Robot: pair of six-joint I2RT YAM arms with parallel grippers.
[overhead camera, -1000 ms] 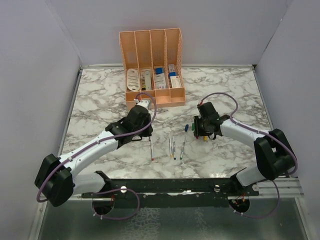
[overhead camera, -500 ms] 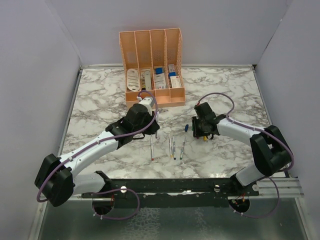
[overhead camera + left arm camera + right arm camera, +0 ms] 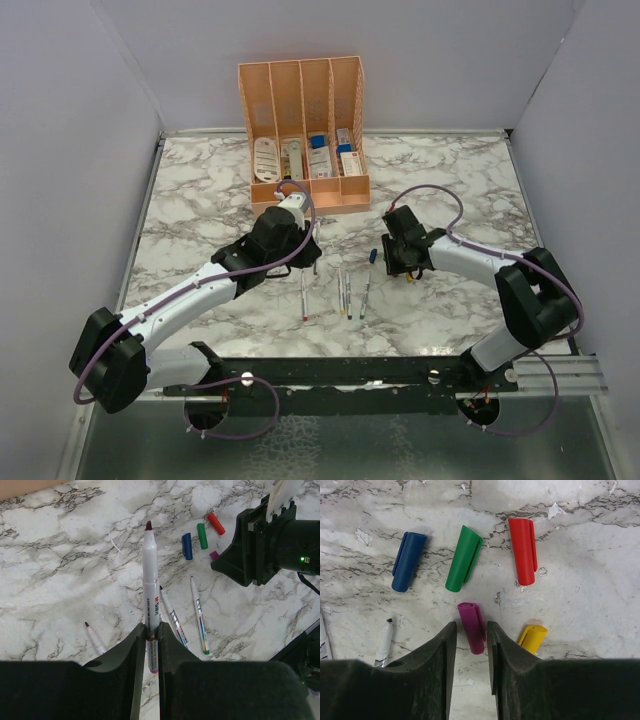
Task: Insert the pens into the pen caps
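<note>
The left arm (image 3: 200, 285) stretches from its base at the near left corner out towards the middle of the marble table (image 3: 200, 190), its wrist just short of the peach organiser (image 3: 300, 80) at the far side. The left gripper (image 3: 151, 630) has its jaws pinching a pen (image 3: 151, 565) low on the barrel, so most of the grey-white body and its dark purple tip stick out beyond the fingertips, clear of the table. The right arm (image 3: 470, 262) folds in from the near right corner and reaches left, its wrist bent down over the caps. The right gripper (image 3: 471, 630) sits low with its narrowly parted jaws on either side of the purple cap (image 3: 470, 615), which lies flat on the marble; I can't tell whether the fingers are pressing it yet. I count five caps, all lying close together right of centre: a blue cap (image 3: 409, 561), a green cap (image 3: 464, 558) and a red cap (image 3: 522, 551) in a row on the far side, with the purple one and a yellow cap (image 3: 532, 637) nearer. I count five pens: the one held, and four lying between the two grippers, namely a red-tipped pen (image 3: 304, 298) on the left, a pair of pens (image 3: 345, 292) side by side, and a fourth pen (image 3: 364, 296) just right of them.
</note>
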